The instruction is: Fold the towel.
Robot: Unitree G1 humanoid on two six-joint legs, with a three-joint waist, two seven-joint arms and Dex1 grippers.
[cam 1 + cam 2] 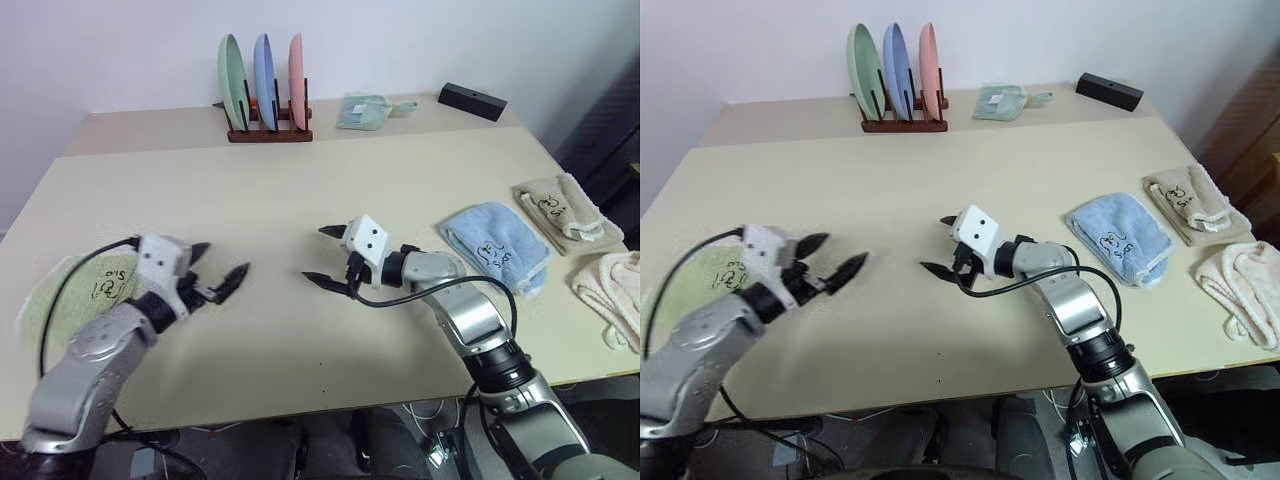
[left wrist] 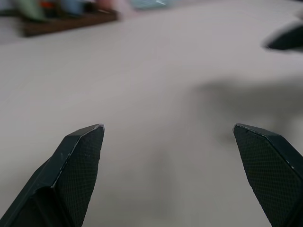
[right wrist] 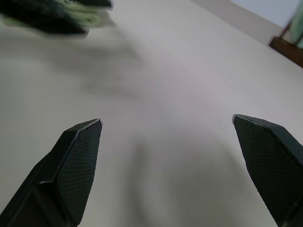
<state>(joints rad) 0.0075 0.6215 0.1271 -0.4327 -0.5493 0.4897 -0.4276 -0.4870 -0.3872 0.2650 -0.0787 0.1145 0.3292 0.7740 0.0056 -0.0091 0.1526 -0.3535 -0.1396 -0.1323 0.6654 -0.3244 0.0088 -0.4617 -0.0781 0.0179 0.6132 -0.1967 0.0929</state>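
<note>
1. Between the 2 arms, over bare desk (image 1: pixel 300 190), both pincers hang empty: the left pincer (image 1: pixel 218 272) has its fingers apart, and the right pincer (image 1: pixel 326 256) has its fingers spread wide, tips facing each other across a gap.
2. Behind the left arm, at the desk's left edge, lies the towel (image 1: pixel 95 285), light green with a dark mark, partly hidden; no pincer touches it, so I judge it is set aside there.
3. Well apart on the right lie a blue towel (image 1: pixel 495 245), a beige towel (image 1: pixel 560 210) and a pink towel (image 1: pixel 615 290) by the edge.
4. Far back stands a plate rack (image 1: pixel 265 85), leaving the middle open for moving.
</note>
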